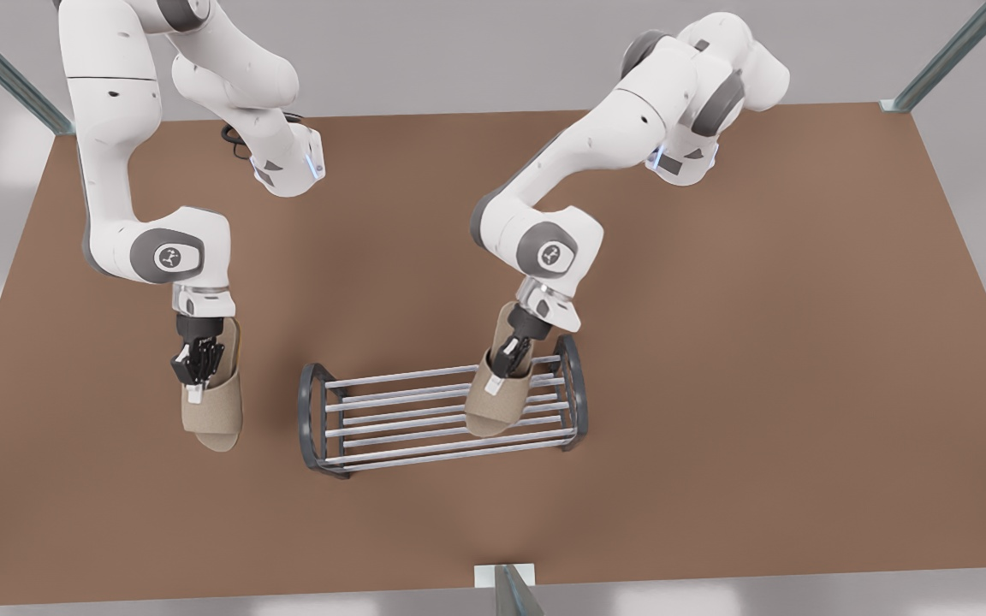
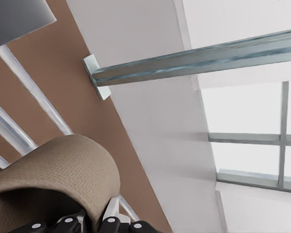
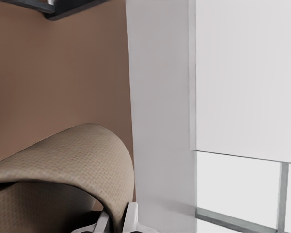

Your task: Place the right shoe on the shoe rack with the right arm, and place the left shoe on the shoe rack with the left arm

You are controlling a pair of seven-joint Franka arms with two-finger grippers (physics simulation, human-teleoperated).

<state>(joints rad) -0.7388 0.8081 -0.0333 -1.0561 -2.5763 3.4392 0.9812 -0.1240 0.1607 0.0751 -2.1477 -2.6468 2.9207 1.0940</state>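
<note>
Both jaws clamped: left gripper's point(image 1: 506, 358) left shoe point(image 1: 486, 412) over shoe rack point(image 1: 390, 421); right gripper's point(image 1: 198, 368) right shoe point(image 1: 216, 419) beside.

Two white Franka arms, glossy rounded shells with small dark screw holes dotted along the links. Grey bands and grey caps at the joints; each lower joint cap carries a round grey disc with a small white logo. Arm on the front view's left point(image 1: 155, 171) has a thin black cable looping near its upper link, plus grey triangular markings and a blue light strip on the flange. Arm on the front view's right point(image 1: 596, 162) shows the same grey marks and blue glow. Silver metal collars sit below the wrists, then black hands. Left gripper point(image 1: 507, 359) and right gripper point(image 1: 198, 368) are black with white fingertip pads.
</note>
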